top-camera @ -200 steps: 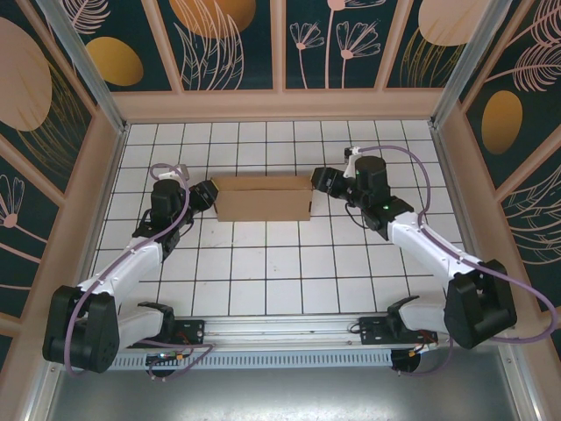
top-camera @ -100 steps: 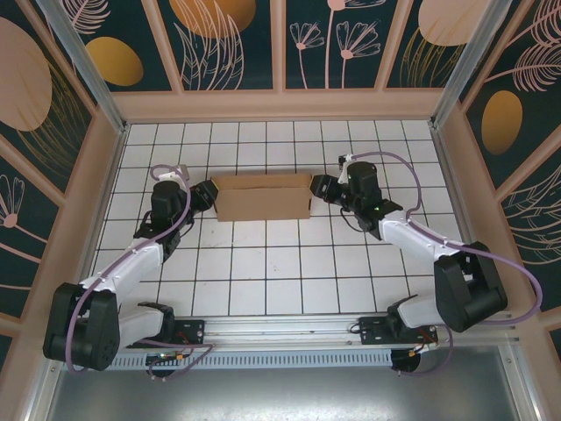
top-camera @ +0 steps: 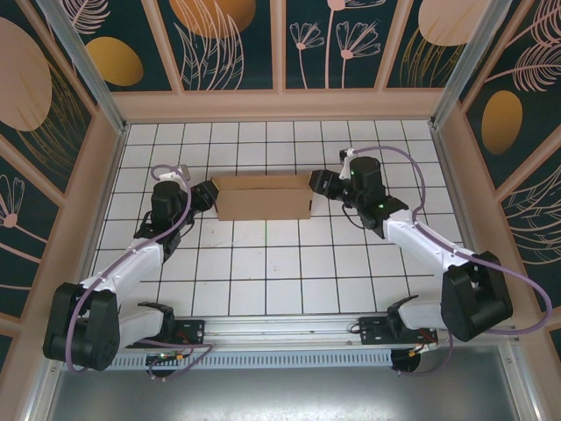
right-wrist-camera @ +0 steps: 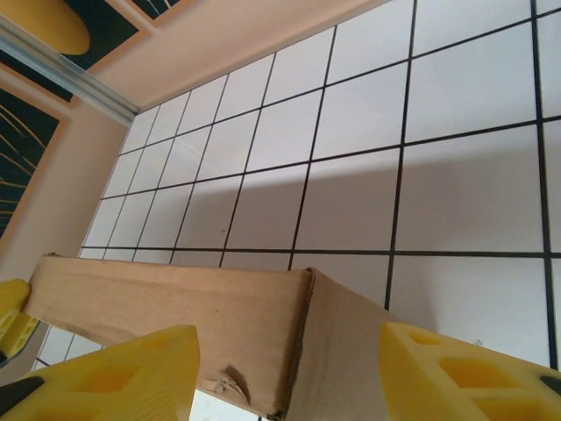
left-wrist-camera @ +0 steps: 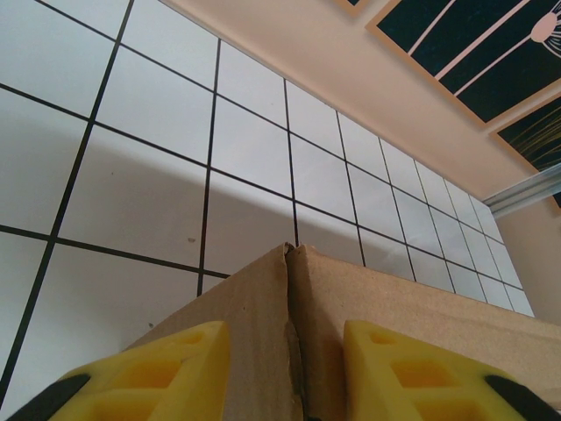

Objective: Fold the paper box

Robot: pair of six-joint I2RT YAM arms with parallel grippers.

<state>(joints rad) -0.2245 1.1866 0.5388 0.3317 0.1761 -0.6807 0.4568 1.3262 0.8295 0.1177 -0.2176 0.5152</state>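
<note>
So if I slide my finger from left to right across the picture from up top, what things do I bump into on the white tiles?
left gripper → paper box → right gripper

Right claw (top-camera: 316, 183) lowered slightly, still at paper box (top-camera: 263, 197) right end.

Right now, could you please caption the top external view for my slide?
Brown paper box on the tiled table, left claw at one end, right claw at the other.
</note>
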